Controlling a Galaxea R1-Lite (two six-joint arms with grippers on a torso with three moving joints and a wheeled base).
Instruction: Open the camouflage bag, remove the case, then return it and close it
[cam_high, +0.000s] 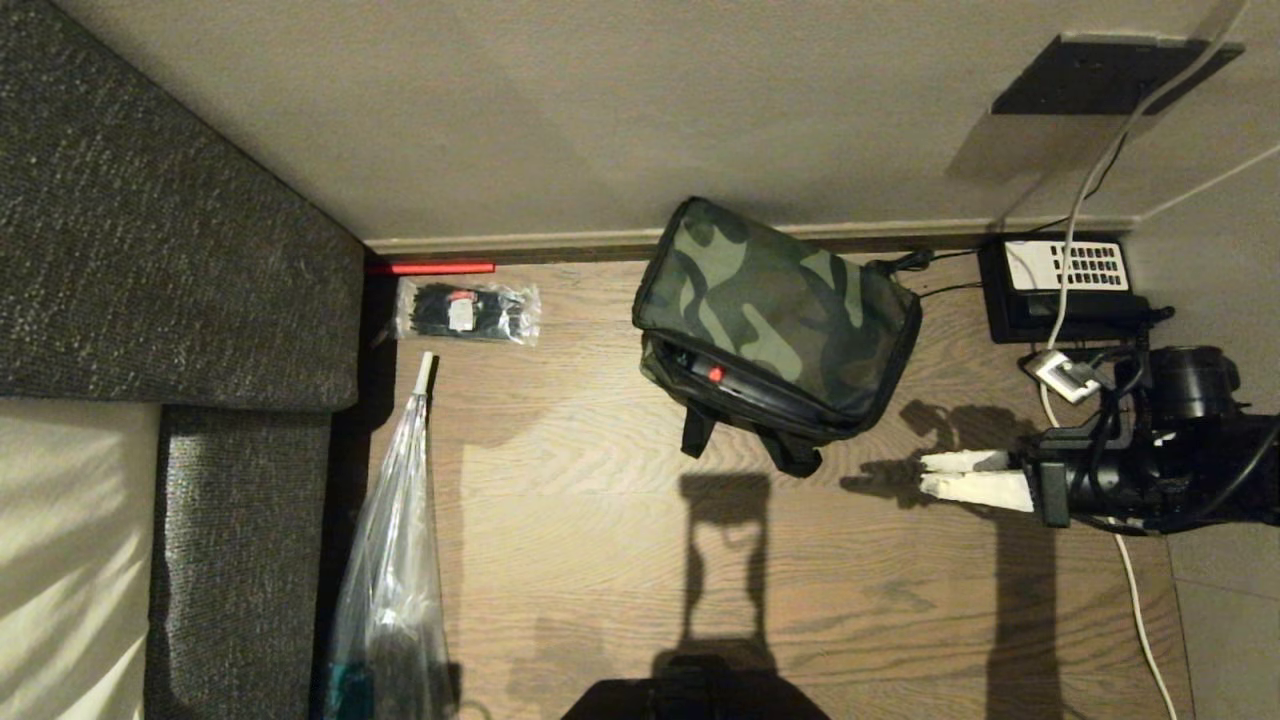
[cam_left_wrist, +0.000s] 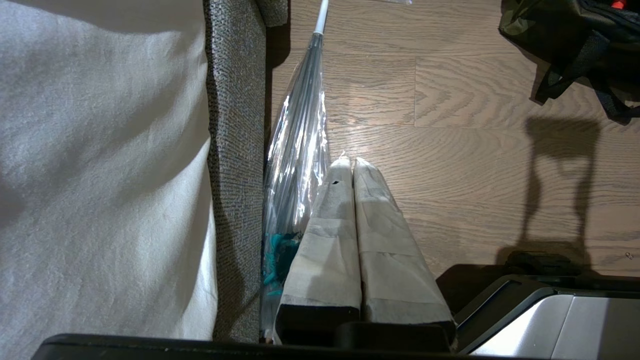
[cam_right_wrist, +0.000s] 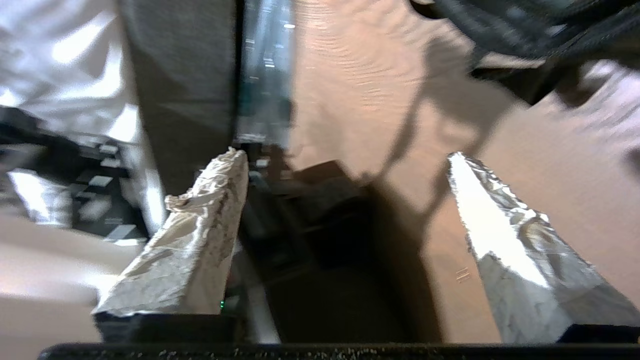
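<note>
The camouflage bag (cam_high: 775, 310) stands on the wooden floor against the wall, its lid lying down over the top. Through a gap along its near edge shows the black case (cam_high: 690, 372) with its small red button. My right gripper (cam_high: 922, 473) hovers to the right of the bag and apart from it, pointing toward it. Its fingers (cam_right_wrist: 220, 200) are spread wide and nothing is between them, so the right gripper (cam_right_wrist: 345, 157) is open. A corner of the bag (cam_right_wrist: 520, 30) shows in the right wrist view. My left gripper (cam_left_wrist: 348, 162) is parked high beside the sofa, shut and empty; the bag (cam_left_wrist: 575, 35) lies far from it.
A grey sofa (cam_high: 170, 250) fills the left side. Beside it lie a wrapped umbrella (cam_high: 395, 560), a clear packet of black items (cam_high: 468, 312) and a red stick (cam_high: 430, 267). A black telephone (cam_high: 1065, 285) with cables sits at the back right, near my right arm.
</note>
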